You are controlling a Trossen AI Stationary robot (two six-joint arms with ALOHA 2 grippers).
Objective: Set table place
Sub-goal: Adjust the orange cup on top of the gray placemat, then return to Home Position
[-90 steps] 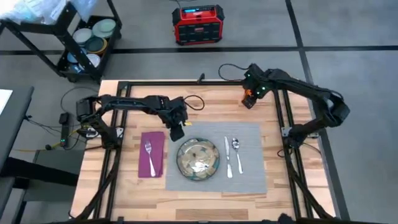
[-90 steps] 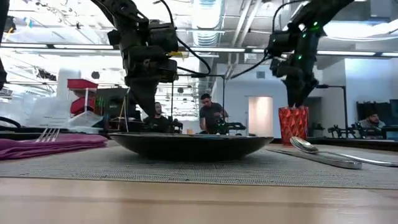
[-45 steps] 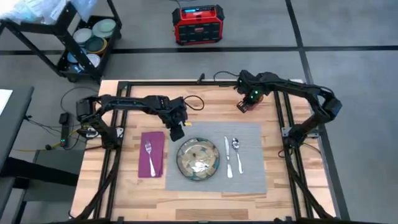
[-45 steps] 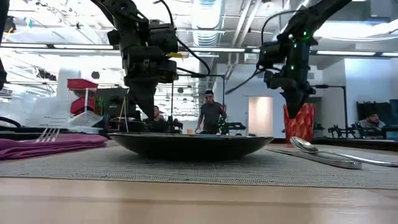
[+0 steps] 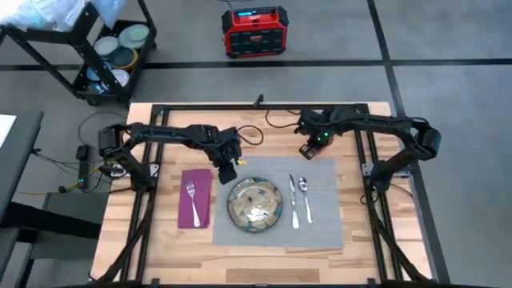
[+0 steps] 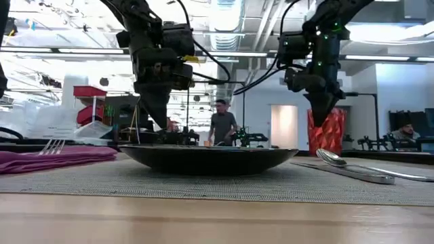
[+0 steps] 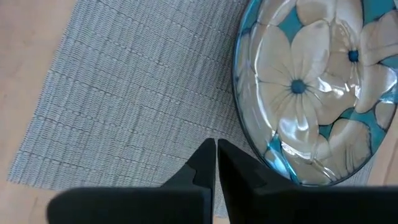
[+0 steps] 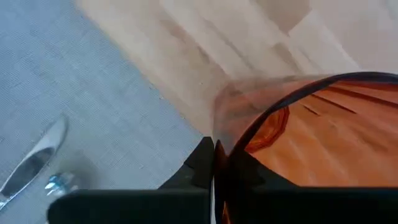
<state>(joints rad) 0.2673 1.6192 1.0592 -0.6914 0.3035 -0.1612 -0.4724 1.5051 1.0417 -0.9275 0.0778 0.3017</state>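
High view showed the right gripper [image 5: 307, 150] clamped on the orange cup's [image 5: 306, 151] rim, at the mat's [image 5: 320, 216] far edge just beyond the knife [image 5: 293, 202] and spoon [image 5: 305, 197]. Bare table [image 5: 376, 224] lay alongside. Left gripper [image 5: 227, 171], fingers pressed together, hovered beside the plate [image 5: 254, 203].

Grey floor [image 5: 448, 72] with dark seam lines surrounds the work area. A red and black box [image 5: 254, 31] stands on the floor, and a black cart [image 5: 104, 56] holds stacked dishes. Ceiling light strips [image 6: 68, 51] and a person [image 6: 219, 125] show beyond.
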